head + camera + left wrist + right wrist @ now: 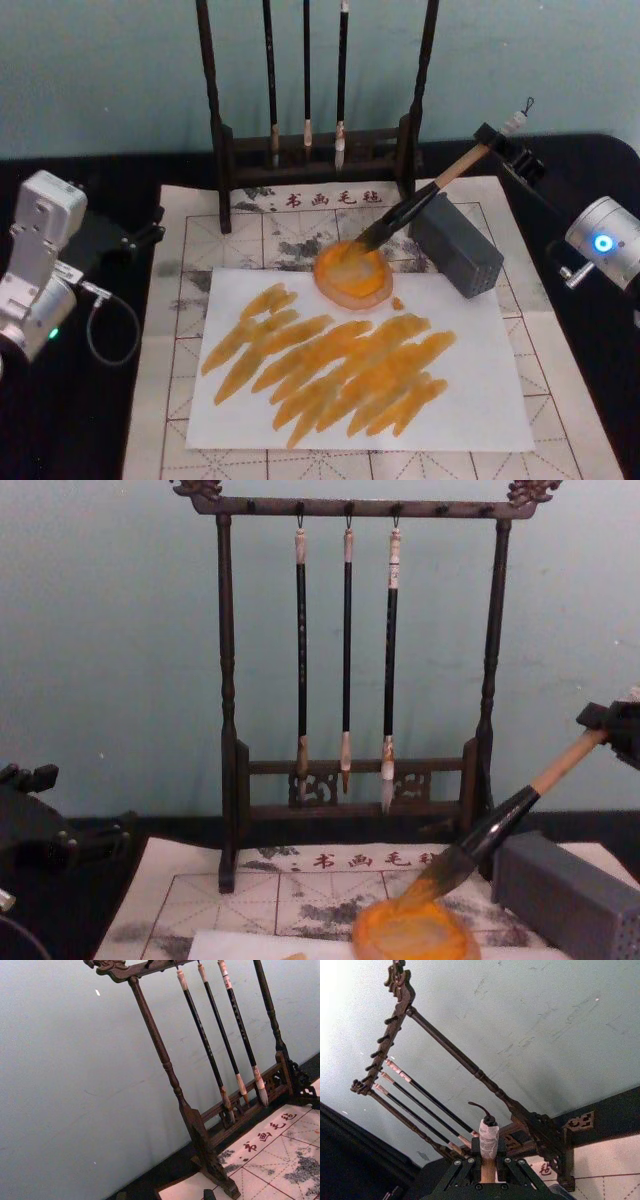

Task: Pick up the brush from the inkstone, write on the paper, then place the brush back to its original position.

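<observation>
The brush slants down from the upper right, its dark bristle tip resting in the round orange inkstone. My right gripper is shut on the tan handle near its looped end, above the table's right side. The chest view shows the brush dipping into the inkstone, with the right gripper at the right edge. In the right wrist view the handle end sticks up between the fingers. The paper lies in front of the inkstone, covered with orange strokes. My left gripper is parked at the far left.
A dark wooden rack with three thin hanging brushes stands behind the inkstone. A grey block sits just right of the inkstone, under the brush's handle. The grid-lined mat with red characters lies under everything.
</observation>
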Available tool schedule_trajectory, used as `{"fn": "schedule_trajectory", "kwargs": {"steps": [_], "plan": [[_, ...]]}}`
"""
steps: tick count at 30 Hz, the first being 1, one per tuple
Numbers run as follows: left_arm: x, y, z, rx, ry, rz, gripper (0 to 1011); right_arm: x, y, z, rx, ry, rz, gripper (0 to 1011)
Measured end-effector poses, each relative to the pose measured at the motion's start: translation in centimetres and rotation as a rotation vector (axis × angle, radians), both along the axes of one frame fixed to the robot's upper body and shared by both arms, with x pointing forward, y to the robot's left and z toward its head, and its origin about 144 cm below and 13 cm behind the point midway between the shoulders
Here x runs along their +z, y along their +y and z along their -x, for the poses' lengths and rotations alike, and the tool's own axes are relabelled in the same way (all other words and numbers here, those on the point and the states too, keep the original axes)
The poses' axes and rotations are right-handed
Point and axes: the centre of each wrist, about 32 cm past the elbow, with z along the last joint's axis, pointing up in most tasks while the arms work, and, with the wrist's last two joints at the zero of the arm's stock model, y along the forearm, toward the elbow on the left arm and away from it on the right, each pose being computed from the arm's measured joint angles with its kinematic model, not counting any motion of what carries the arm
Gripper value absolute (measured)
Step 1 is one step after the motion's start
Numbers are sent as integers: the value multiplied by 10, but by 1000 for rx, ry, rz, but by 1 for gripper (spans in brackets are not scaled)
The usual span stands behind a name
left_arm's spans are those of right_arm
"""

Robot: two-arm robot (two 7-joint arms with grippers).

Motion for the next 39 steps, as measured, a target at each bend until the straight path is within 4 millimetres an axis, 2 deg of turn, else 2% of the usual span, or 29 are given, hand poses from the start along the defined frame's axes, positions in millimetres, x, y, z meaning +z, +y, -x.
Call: {"fn": "schedule_trajectory", "kwargs": {"steps": [39], "plan": [[0, 0, 0, 0, 0, 0, 1001, -13, 9, 23, -73, 40, -37, 182]]}}
